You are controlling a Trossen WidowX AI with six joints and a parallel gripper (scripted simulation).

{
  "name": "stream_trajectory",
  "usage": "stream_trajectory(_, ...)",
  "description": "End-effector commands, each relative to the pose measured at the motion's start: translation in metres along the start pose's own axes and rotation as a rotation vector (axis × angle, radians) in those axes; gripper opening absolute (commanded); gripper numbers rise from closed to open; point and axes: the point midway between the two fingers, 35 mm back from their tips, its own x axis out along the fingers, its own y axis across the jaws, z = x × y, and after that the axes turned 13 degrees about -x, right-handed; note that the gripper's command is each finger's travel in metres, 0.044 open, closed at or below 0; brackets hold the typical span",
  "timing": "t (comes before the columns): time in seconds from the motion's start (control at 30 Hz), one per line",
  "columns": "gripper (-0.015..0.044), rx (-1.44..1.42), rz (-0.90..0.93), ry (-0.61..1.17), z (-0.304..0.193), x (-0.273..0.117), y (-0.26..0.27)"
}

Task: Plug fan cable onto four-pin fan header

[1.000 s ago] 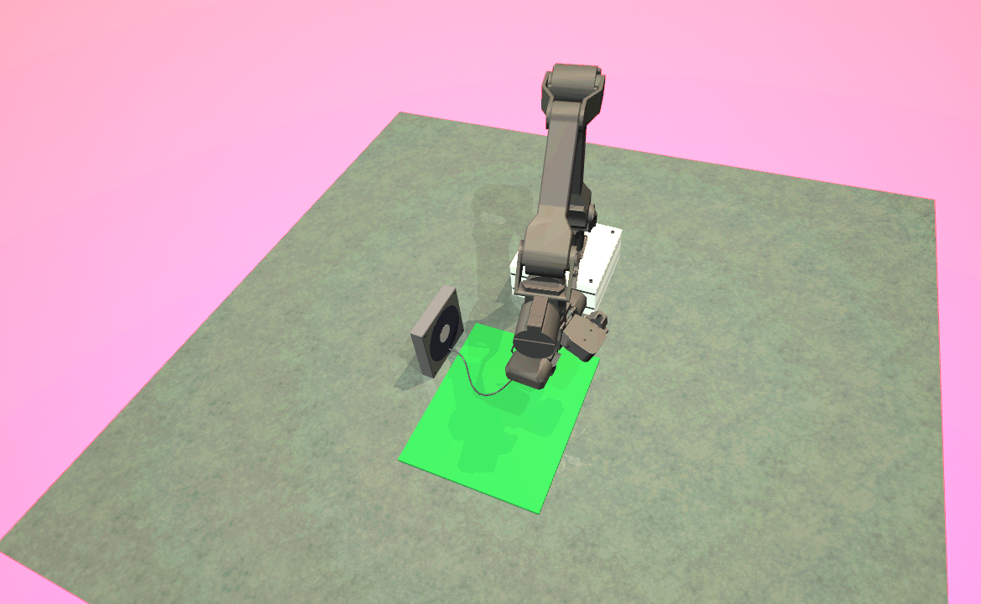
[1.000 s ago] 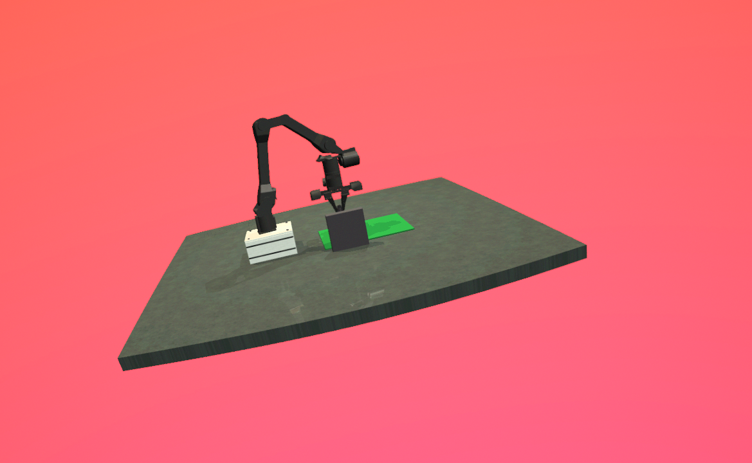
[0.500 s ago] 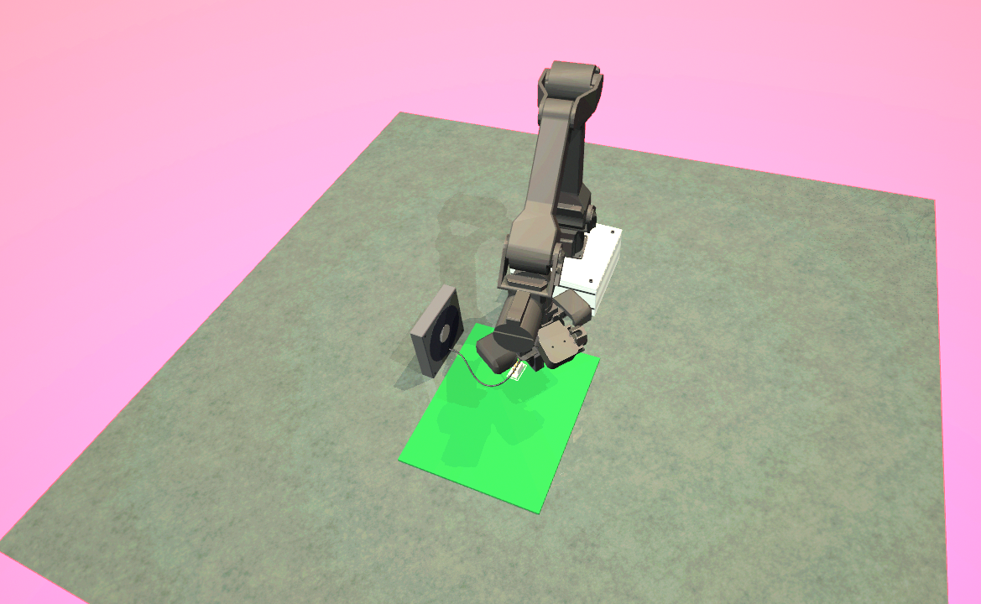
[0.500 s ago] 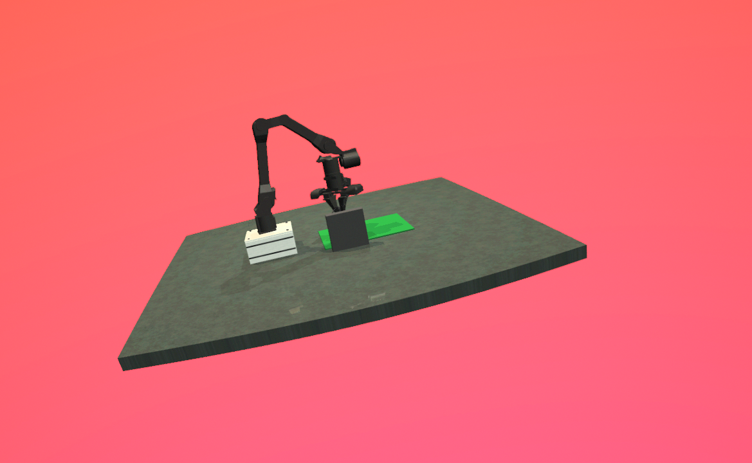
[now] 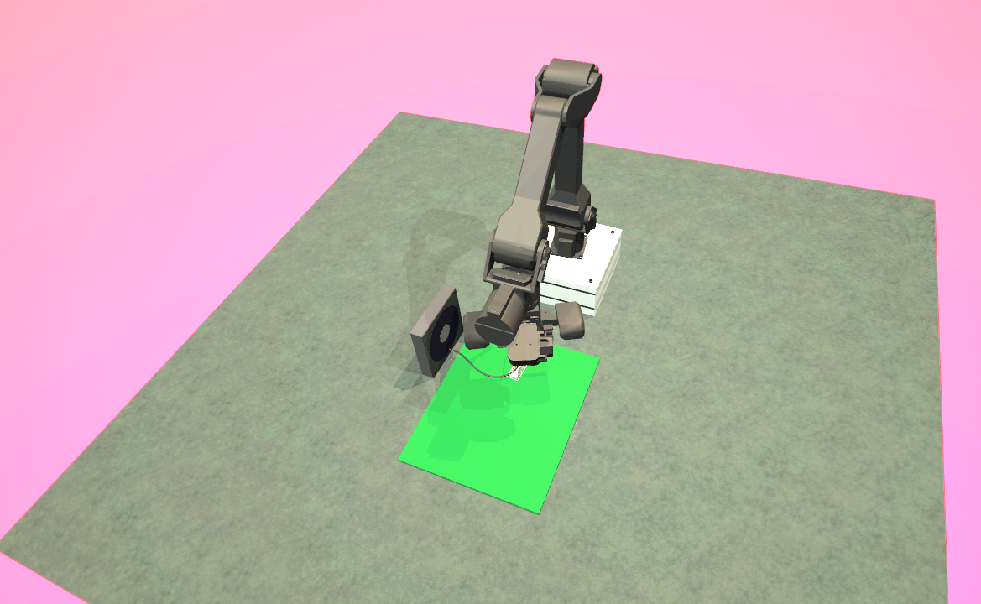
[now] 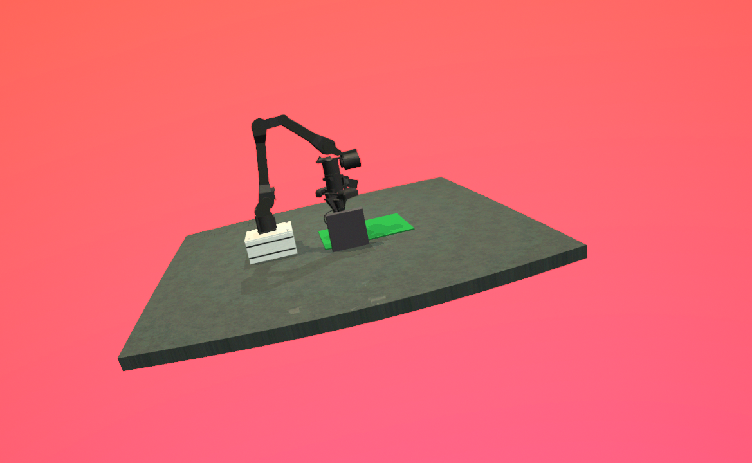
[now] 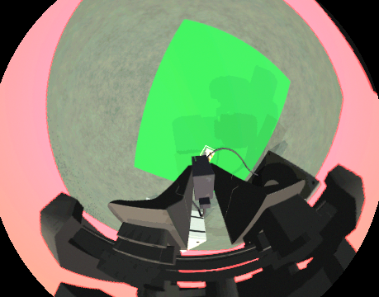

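Note:
My gripper (image 7: pixel 200 167) (image 6: pixel 339 209) is shut on the fan's plug, a dark grey block (image 7: pixel 203 186) seen between the fingers in the wrist view. The thin grey cable (image 5: pixel 493 376) (image 7: pixel 224 148) curves over the green board (image 5: pixel 508 466) (image 7: pixel 189 70) (image 6: pixel 392 221) from the standing fan (image 5: pixel 445 332) (image 6: pixel 347 230) (image 7: pixel 296 175). The white-marked header spot (image 5: pixel 516 376) (image 7: pixel 206 151) shows just beyond the fingertips in the wrist view and is partly hidden by the hand in the top view. The pins and the gap between plug and header cannot be made out.
The fan stands upright beside the board's edge, close to the hand. The white base block (image 5: pixel 572 279) (image 6: pixel 271 246) (image 7: pixel 197 231) carries the arm behind the board. All stand on the grey-green table (image 5: pixel 741 375) (image 6: pixel 453 270) (image 7: pixel 98 82).

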Motion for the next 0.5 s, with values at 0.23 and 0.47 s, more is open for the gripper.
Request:
stream_trajectory(0.23,0.0,0.377,0.004,0.003,-0.014,0.001,-0.008)
stream_trajectory(0.47,0.0,0.568,0.003,0.004,-0.02,0.003,-0.013)
